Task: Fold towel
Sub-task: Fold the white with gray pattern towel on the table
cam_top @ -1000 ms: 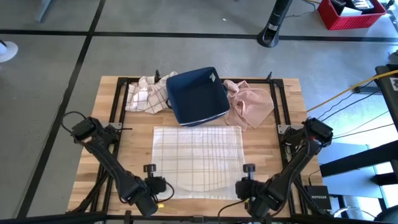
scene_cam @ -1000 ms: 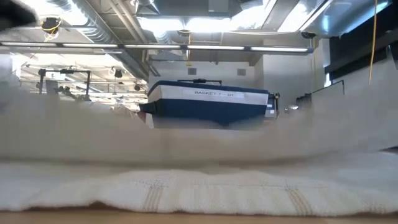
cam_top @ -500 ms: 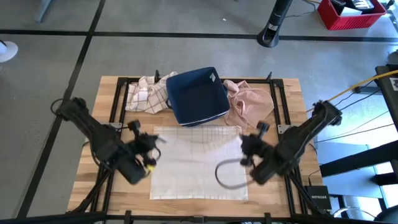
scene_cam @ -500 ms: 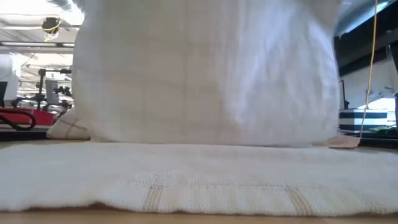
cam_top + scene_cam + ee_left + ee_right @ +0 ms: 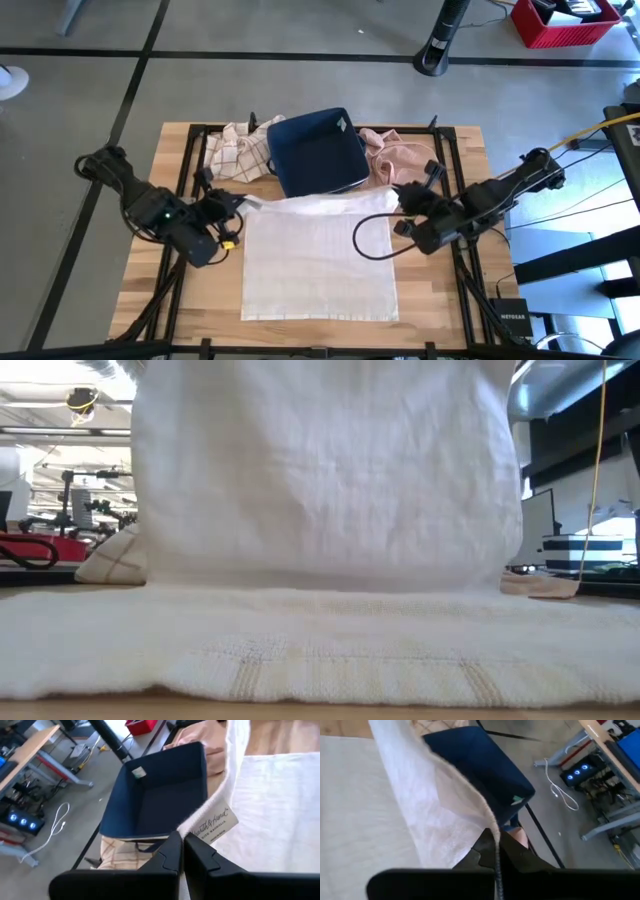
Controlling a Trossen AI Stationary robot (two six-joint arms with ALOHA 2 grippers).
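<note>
High view: one white woven towel with faint plaid lines [image 5: 320, 262] lies flat on the slatted wooden table [image 5: 455, 320], just in front of the navy fabric basket [image 5: 315, 152]; its edge nearest the basket is lifted and doubled over. One left gripper [image 5: 237, 207] and one right gripper [image 5: 400, 207] each pinch a corner of that raised edge, fingers closed on the cloth, and they sit level with each other in front of the basket, likely so the fold stays square as it is laid over. Two spare cloths flank the basket: one cream checked cloth [image 5: 232, 152] on its left, one crumpled pink cloth [image 5: 400, 165] on its right. Low view: the lifted part of the towel hangs as a taut sheet in front of the basket, hiding it, and the flat layer spreads beneath; corners of the checked and pink cloths peek out at either side. No gripper shows here. Left wrist view: two dark fingers [image 5: 172, 854] are shut on the towel's hem beside a small printed label [image 5: 214, 824], with the basket's open inside just beyond. Right wrist view: the fingers clamp the other corner, the cloth draping away towards the basket. Count: one towel, one basket, two spare cloths, two grippers.
</note>
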